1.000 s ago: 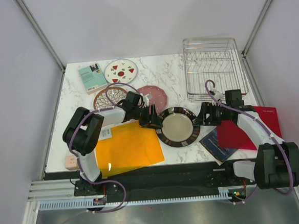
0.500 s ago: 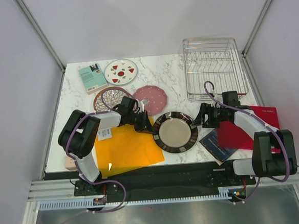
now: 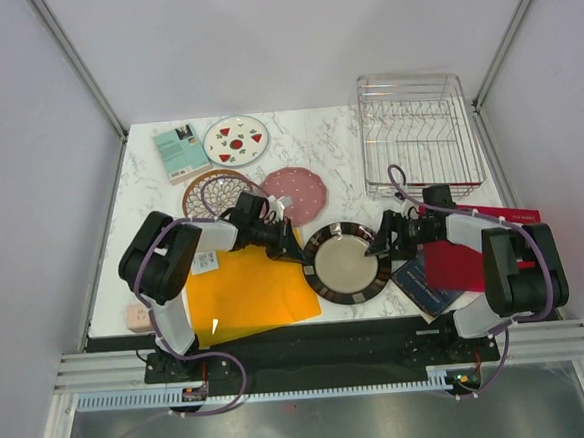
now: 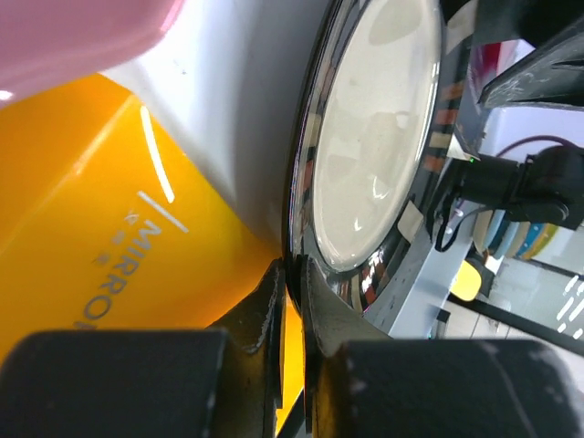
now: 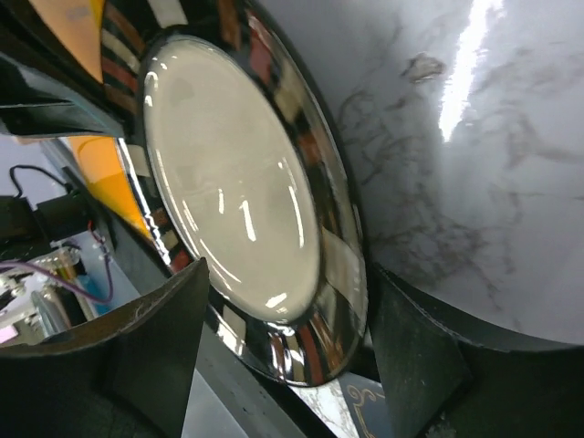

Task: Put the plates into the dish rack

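The larger dark-rimmed plate (image 3: 347,263) lies near the front middle of the counter (image 3: 327,141), its 9 o'clock edge just over the corner of the orange sheet (image 3: 252,290). The left hand (image 3: 296,251) is pinched narrow on that 9 o'clock rim, with one finger above and one below the edge in the left wrist view. The right hand (image 3: 382,245) stands wide at the plate's 3 o'clock side. Its two fingers straddle the rim without closing on it, and whether either one touches the plate cannot be told. It is also unclear whether the plate is lifted off the counter. The dish rack (image 3: 416,130) sits at the counter's 1 o'clock corner, well apart from this plate, with no plate in it. The pink dotted plate (image 3: 296,189) lies at 11 o'clock from the dark-rimmed one, and the maroon lattice plate (image 3: 217,192) is just beside it at its 9 o'clock. The white plate with red and green shapes (image 3: 236,140) lies towards the far edge, next to a teal book (image 3: 179,152). A red sheet (image 3: 465,262) lies under the right arm.
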